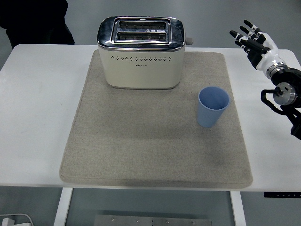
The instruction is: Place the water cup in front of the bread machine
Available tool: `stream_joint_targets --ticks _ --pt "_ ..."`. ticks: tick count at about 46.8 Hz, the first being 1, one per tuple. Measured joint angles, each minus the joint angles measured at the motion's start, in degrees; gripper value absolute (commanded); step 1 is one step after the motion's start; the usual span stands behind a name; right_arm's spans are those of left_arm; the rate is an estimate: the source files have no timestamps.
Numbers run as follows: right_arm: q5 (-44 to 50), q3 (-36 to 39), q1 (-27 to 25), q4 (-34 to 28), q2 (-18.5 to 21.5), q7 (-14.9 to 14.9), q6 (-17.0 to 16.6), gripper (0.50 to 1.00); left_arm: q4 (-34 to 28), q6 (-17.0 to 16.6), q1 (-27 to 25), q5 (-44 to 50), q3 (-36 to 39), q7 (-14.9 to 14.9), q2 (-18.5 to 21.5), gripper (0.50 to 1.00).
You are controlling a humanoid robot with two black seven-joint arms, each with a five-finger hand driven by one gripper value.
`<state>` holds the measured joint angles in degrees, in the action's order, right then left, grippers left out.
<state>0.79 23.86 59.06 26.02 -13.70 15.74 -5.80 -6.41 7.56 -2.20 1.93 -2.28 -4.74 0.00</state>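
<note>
Right hand [254, 41]: raised over the table's far right corner, fingers spread and extended, grasping nothing; white palm shell, black finger segments.
Right arm [284, 94]: black, entering from the right edge, wrist joint and cabling showing below the hand.
Left arm: out of frame.
Water cup [213, 107]: light blue, upright, open mouth up, empty as far as visible; down and to the left of the hand, well apart from it; standing on the mat's right portion.
Bread machine [141, 52]: cream body, chrome top with two slots, row of small holes across the near face; farther left of the hand than the cup, at the mat's far edge; cup off its near right corner, not touching.
Side lever [189, 40]: small, pale, projecting from the machine's right end, toward the hand.
Mat [141, 150]: beige, felt-like, rounded corners, bearing both cup and machine; right edge lying below and left of the hand.
Table [37, 108]: white, under everything.
Person [35, 21]: dark clothing only, at the top left corner, far across the table from the hand.
</note>
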Motion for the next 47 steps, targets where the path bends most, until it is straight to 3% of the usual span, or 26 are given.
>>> stream_joint_targets --ticks 32,47 --pt "-0.62 0.44 0.49 0.07 0.06 -0.45 0.96 0.944 -0.25 -0.8 0.01 0.08 0.1 -0.54 0.0 1.0" --pt "-0.44 0.32 0.48 2.03 -0.18 -1.43 -0.98 0.944 -0.18 -0.8 0.0 0.08 0.09 -0.53 0.0 1.0"
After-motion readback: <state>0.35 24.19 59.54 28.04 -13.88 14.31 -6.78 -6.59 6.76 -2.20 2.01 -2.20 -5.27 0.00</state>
